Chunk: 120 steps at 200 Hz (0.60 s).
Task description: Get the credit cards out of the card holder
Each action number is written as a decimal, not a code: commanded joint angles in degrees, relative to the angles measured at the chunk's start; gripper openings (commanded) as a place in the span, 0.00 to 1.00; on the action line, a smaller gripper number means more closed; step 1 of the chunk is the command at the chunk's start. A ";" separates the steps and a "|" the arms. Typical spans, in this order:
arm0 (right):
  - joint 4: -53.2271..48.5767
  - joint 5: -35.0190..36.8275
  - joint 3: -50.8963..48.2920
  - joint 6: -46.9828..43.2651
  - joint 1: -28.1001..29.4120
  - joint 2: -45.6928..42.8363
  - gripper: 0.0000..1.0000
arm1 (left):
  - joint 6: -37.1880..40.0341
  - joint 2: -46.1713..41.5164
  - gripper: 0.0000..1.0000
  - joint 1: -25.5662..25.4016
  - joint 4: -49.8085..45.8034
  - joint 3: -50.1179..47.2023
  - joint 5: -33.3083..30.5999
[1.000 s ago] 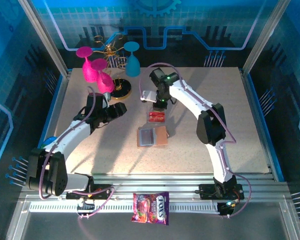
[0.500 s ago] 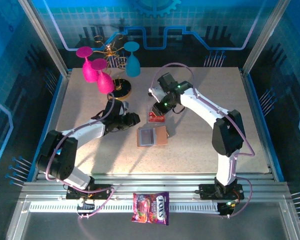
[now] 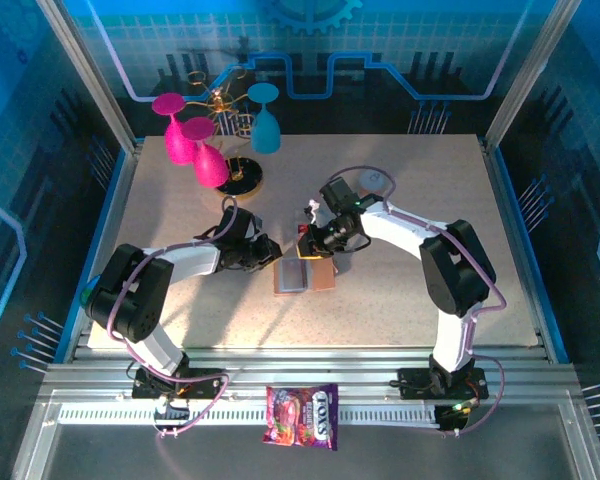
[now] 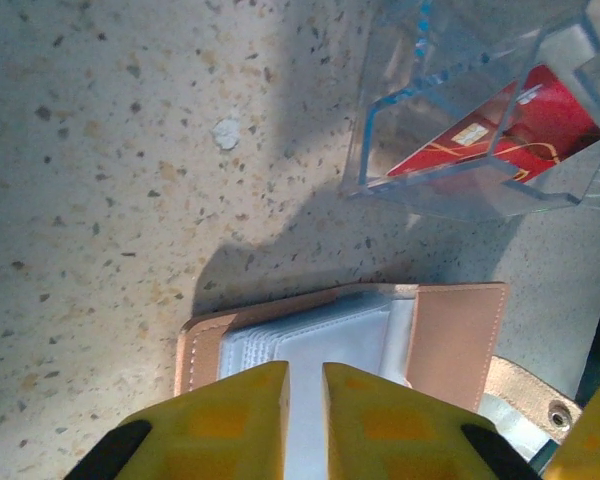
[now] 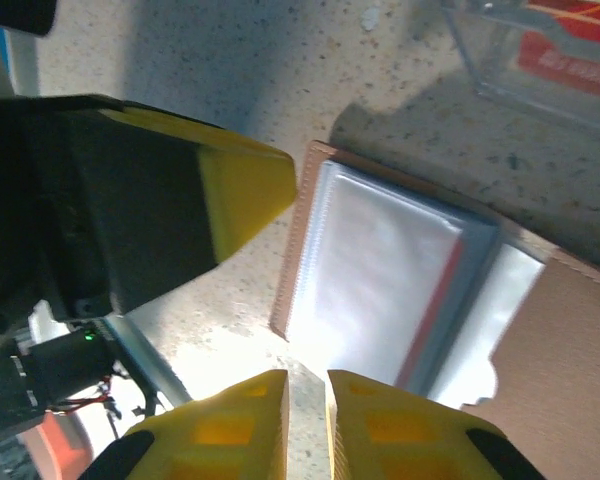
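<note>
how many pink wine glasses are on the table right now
2: both stand at the table's far left, one pink glass behind, the other nearer, beside the blue glass. None seems hidden.

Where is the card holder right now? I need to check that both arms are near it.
The card holder lies open mid-table in the top view, between the left gripper and right gripper, just in front of a red card.

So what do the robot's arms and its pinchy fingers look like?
Both arms have white links with black joints, and thin purple cables loop along them. The left gripper and the right gripper each have two chunky yellow fingers on black bodies. Little green lights glow on the right arm.
</note>
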 commanded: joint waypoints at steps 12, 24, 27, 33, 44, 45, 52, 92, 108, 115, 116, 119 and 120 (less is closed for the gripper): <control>2.91 -3.60 -0.35 3.43 1.32 2.64 0.20 | -0.11 -1.71 0.15 -0.34 -4.13 -1.45 0.60; 2.91 -3.53 -0.38 3.50 1.52 3.24 0.20 | -0.21 -1.71 0.14 -0.34 -4.39 -1.64 0.67; 2.92 -3.53 -0.40 3.51 1.60 3.44 0.20 | -0.23 -1.62 0.13 -0.38 -4.44 -1.71 0.70; 3.00 -3.46 -0.43 3.64 1.70 3.64 0.21 | -0.26 -1.61 0.13 -0.34 -4.40 -1.78 0.65; 3.02 -3.22 -0.61 3.85 2.03 4.09 0.23 | -0.38 -1.48 0.12 -0.40 -4.38 -1.93 0.65; 3.01 -3.17 -0.61 3.85 2.04 4.12 0.24 | -0.41 -1.46 0.11 -0.41 -4.39 -1.96 0.65; 3.00 -3.09 -0.71 3.94 2.20 4.32 0.25 | -0.58 -1.29 0.10 -0.42 -4.31 -1.94 0.78; 2.57 -2.25 -0.86 4.19 3.17 5.55 0.30 | -0.30 0.96 0.04 -0.86 -4.93 -0.80 1.44; 2.04 -1.81 -0.71 4.04 3.28 6.06 0.32 | -0.01 1.86 0.03 -0.92 -5.55 -0.27 1.67; 1.84 -1.52 -0.70 4.07 3.36 6.15 0.34 | 0.04 2.17 0.03 -0.95 -5.68 -0.13 1.64; 1.81 -1.48 -0.70 4.05 3.37 6.16 0.34 | 0.06 2.21 0.03 -0.95 -5.74 -0.09 1.63; 1.73 -1.46 -0.70 3.96 3.38 6.30 0.35 | 0.12 2.39 0.03 -0.98 -5.84 0.03 1.62; 1.70 -1.46 -0.70 3.95 3.37 6.32 0.35 | 0.14 2.41 0.03 -0.92 -5.95 0.08 1.62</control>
